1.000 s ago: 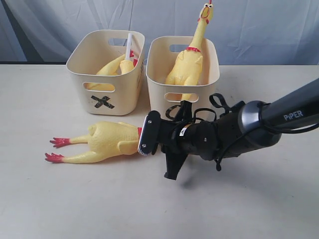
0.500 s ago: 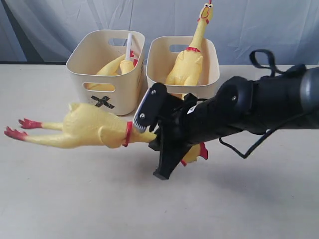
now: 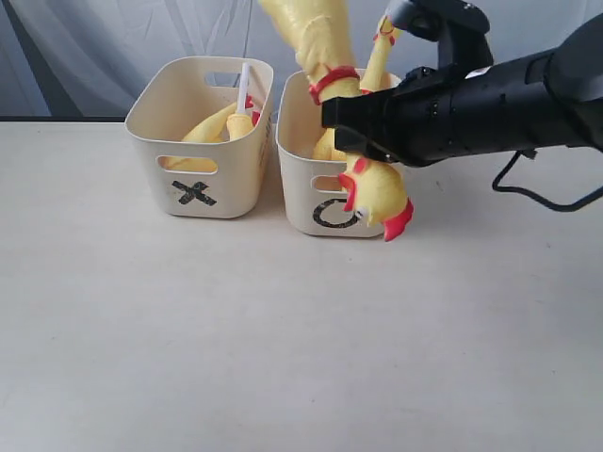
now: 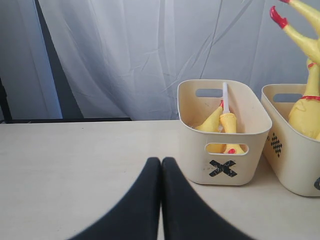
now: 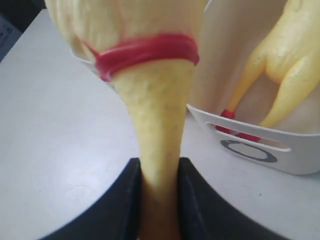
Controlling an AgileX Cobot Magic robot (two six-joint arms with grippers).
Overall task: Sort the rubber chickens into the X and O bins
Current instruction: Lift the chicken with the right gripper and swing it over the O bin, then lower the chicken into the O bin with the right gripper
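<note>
My right gripper (image 3: 350,127) is shut on the neck of a yellow rubber chicken (image 3: 311,38), held up in front of the O bin (image 3: 301,188). The body and feet point up and the red-combed head (image 3: 377,193) hangs in front of the bin. In the right wrist view the neck (image 5: 159,150) sits pinched in the gripper (image 5: 159,172), red band (image 5: 145,52) beyond. A second chicken (image 3: 350,127) stands in the O bin. The X bin (image 3: 236,179) holds a chicken (image 3: 209,132) and a head-and-neck piece with a white tube (image 3: 243,89). My left gripper (image 4: 161,165) is shut and empty, short of the X bin (image 4: 250,165).
The two bins stand side by side at the back of a pale table (image 3: 188,330), against a grey curtain (image 3: 113,38). The right arm's black cable (image 3: 546,198) loops over the table on the right. The left wrist view shows the O bin's edge (image 4: 290,165).
The right gripper has lifted the chicken from low over the table up to the O bin and swung it round, so the body now points up and the head hangs down.
</note>
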